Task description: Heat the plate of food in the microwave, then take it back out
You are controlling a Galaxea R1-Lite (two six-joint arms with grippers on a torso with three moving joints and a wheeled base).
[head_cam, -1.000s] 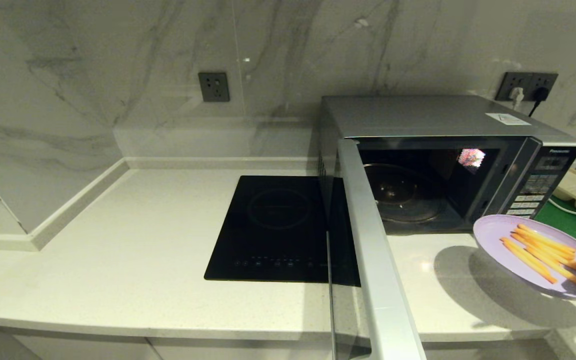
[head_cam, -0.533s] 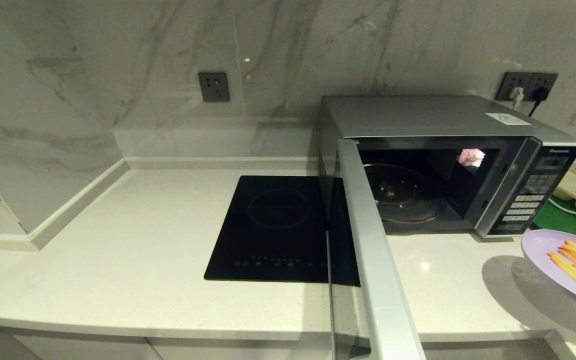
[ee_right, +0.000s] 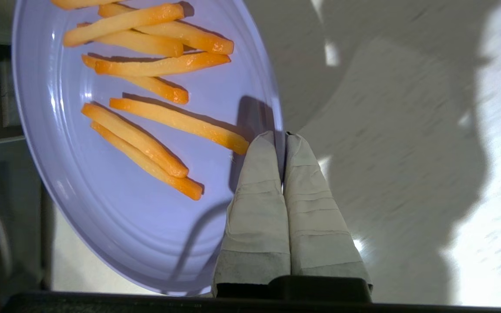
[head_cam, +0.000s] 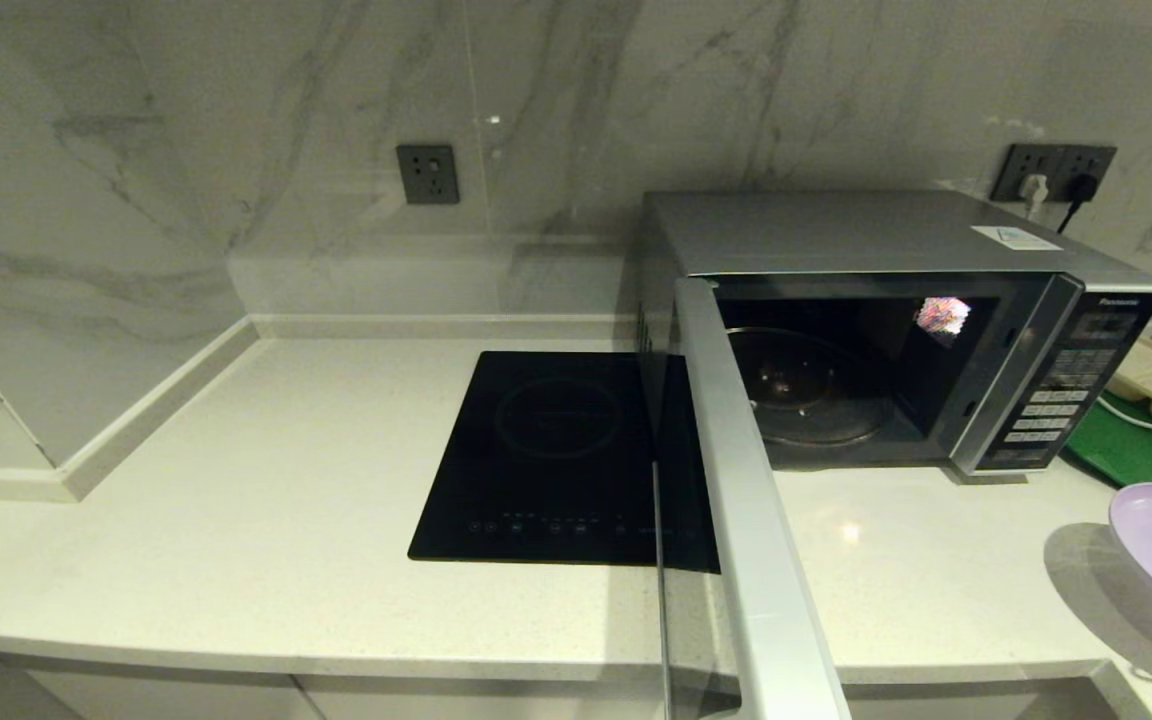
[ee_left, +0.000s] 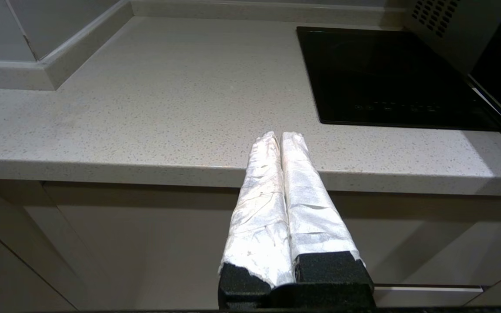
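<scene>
1. Right tool (ee_right: 282,138) was clamped on the plate of food (ee_right: 115,208) rim, at 4 o'clock from the open microwave (head_cam: 866,240), above the desk (head_cam: 286,520).
2. Left tool (ee_left: 282,135) was parked with tips together at the desk front edge.

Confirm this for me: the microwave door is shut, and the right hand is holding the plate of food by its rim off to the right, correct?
Not quite. The microwave door stands wide open, as the head view shows, with its turntable in plain sight. The rest holds: the right hand grips the plate of food by its rim, off to the right.
</scene>
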